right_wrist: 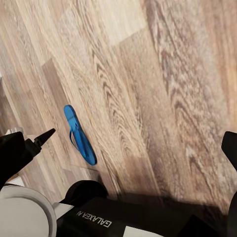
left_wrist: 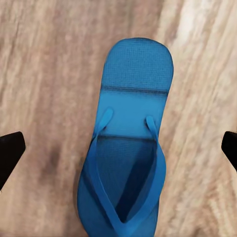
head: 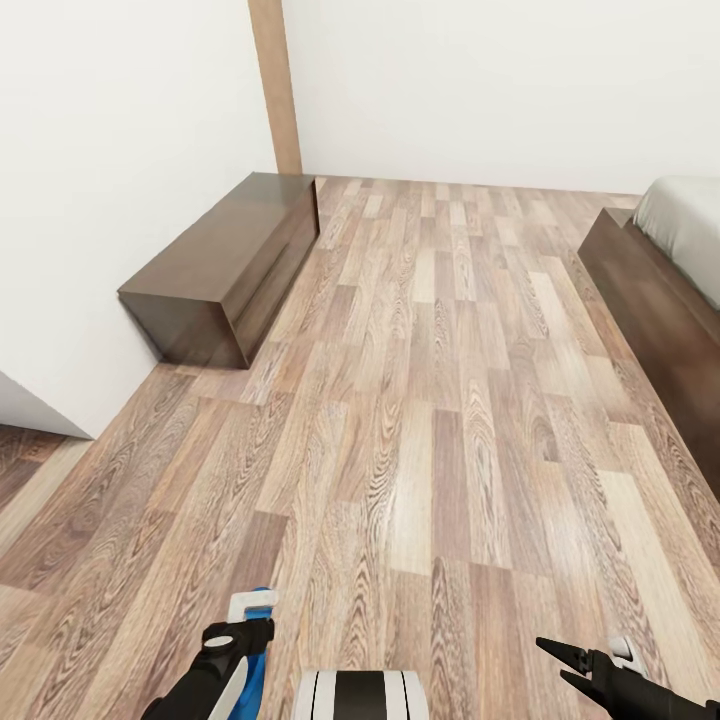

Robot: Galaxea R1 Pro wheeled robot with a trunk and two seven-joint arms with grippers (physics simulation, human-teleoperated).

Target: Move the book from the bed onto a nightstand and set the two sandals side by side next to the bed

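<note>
- as the robot stands on the grey-brown plank floor [head: 420, 420] of the bedroom, its left gripper [head: 240, 632] hangs low over a blue sandal [left_wrist: 127, 143], jaws spread wide on either side and holding nothing.
- the sandal lies flat on the floor, strap up, centred between the open fingers [left_wrist: 10, 153] in the left wrist view, an alignment that looks meant for a straight-down grasp.
- seen side-on from the right wrist, the sandal sits on the planks just beside the robot's base [right_wrist: 98, 217].
- the right gripper [head: 570, 662] is held out low at the robot's right, jaws parted and empty, apparently kept clear of the pickup.
- the bed [head: 680, 250], off-white mattress on a dark frame, runs along the right edge of the head view, well apart from the sandal.
- a long low dark cabinet [head: 225, 265] stands against the white wall at left.
- judged from this, the sandal has yet to be carried beside the bed.
</note>
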